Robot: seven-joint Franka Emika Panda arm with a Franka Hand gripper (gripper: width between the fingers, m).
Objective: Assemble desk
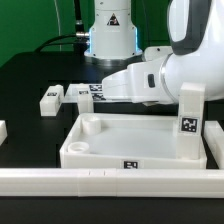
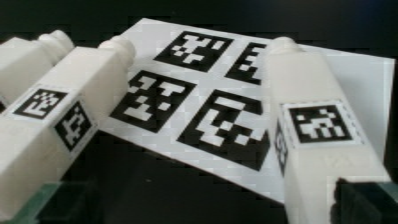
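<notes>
The desk top [image 1: 140, 140], a white tray with a raised rim and a tag on its front wall, lies in the middle of the exterior view. One tagged leg [image 1: 188, 120] stands upright at its right corner. Two more legs [image 1: 50, 100] lie at the back left. They also show in the wrist view [image 2: 54, 105], beside the marker board. Another tagged leg [image 2: 311, 120] lies on the board's other side. My gripper [image 2: 205, 205] is open above the board's edge. The end of that leg is partly under one of the dark fingers [image 2: 365, 200]. In the exterior view the arm [image 1: 150, 80] hides the gripper.
The marker board [image 2: 187, 95] with its printed tags lies flat on the black table behind the tray, partly covered by the arm in the exterior view [image 1: 95, 94]. A long white rail [image 1: 110, 182] runs along the front. The robot base stands at the back.
</notes>
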